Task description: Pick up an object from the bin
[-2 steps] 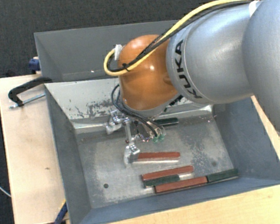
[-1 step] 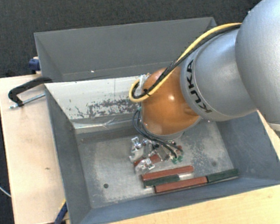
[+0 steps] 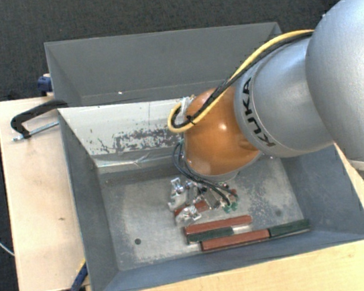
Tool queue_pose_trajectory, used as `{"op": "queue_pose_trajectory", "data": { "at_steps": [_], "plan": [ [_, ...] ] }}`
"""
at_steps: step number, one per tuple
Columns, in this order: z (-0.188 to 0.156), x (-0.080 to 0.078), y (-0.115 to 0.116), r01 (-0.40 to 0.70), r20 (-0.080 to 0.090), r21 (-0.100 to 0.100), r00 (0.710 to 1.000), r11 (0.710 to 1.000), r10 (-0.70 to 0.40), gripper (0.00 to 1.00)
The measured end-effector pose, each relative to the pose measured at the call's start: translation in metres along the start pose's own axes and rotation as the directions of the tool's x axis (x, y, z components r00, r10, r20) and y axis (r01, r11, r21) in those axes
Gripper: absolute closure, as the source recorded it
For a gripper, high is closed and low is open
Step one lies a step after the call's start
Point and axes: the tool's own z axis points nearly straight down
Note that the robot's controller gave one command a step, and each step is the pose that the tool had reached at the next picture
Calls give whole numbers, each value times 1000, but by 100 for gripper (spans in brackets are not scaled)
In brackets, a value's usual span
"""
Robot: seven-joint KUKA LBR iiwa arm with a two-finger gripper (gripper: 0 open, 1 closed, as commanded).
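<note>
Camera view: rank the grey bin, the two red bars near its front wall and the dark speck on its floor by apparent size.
Largest: grey bin.
Next: upper red bar and lower red bar, alike in length, so not ranked apart.
Smallest: dark speck on the floor.

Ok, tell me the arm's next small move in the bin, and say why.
Probably lower the gripper a little. It hangs right over a reddish-brown stick. That stick is the nearest thing; the other long sticks lie beyond it.
</note>
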Motion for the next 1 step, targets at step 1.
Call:
{"op": "queue_pose_trajectory", "data": {
  "at_steps": [1],
  "plan": [
    [-197,11,36,92,1,1,996,996,-92,100]
  ]
}}
